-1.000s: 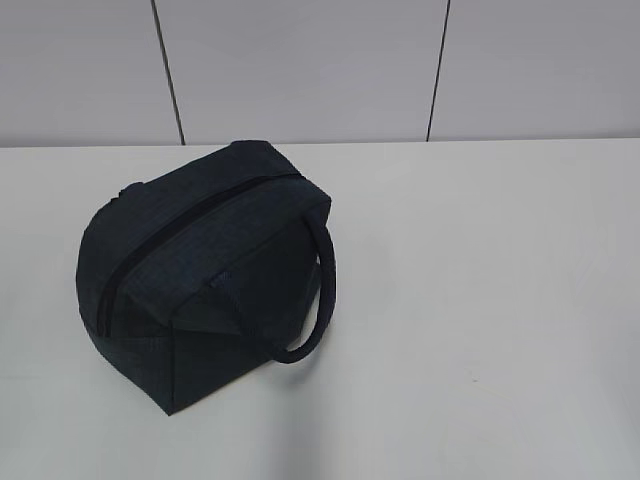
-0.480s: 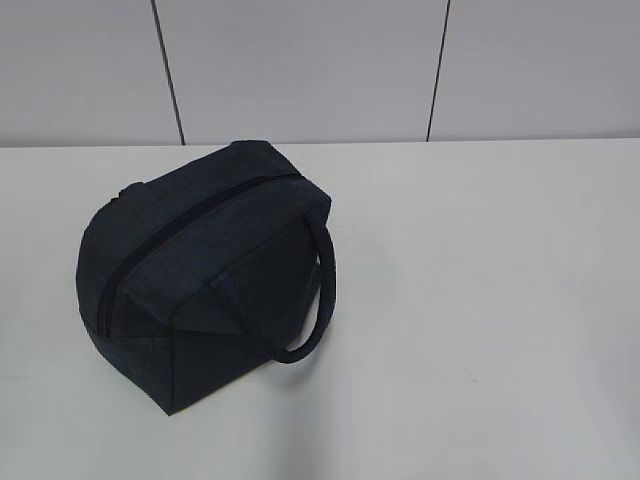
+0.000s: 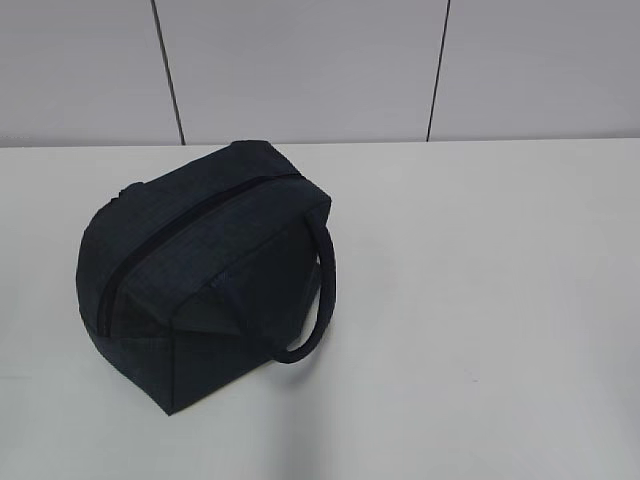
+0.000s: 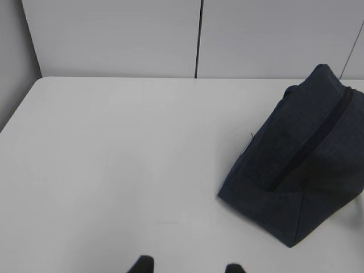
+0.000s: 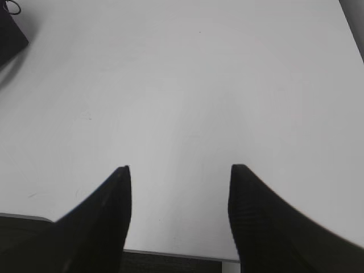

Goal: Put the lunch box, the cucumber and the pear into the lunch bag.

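The navy lunch bag (image 3: 205,270) stands on the white table (image 3: 480,300) left of centre, its zipper shut along the top and one looped handle (image 3: 318,290) hanging on its right side. The left wrist view has the lunch bag (image 4: 301,165) at its right edge. My left gripper (image 4: 187,266) is open over bare table, well left of the bag, with only its fingertips showing. My right gripper (image 5: 179,168) is open above the table's front edge, nothing between its fingers; a corner of the lunch bag (image 5: 10,28) shows far left. Lunch box, cucumber and pear are out of view.
A grey panelled wall (image 3: 320,70) runs behind the table. The table's left edge (image 4: 17,111) shows in the left wrist view, and its front edge (image 5: 170,253) lies under my right gripper.
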Robot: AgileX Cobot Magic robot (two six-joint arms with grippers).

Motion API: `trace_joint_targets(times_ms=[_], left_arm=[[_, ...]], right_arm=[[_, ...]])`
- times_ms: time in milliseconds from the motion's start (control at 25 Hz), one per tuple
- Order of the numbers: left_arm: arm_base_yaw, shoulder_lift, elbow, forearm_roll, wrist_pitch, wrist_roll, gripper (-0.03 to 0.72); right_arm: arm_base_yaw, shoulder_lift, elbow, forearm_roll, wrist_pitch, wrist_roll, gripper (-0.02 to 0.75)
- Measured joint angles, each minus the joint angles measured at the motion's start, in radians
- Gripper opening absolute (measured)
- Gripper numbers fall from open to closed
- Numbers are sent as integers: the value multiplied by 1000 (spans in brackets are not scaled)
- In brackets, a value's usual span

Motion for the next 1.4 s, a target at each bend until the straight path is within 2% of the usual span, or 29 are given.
trace_joint_targets(times_ms=[1400], left_arm=[[0, 0, 0, 0, -3, 0, 239]], right_arm=[[0, 0, 0, 0, 0, 0, 425]])
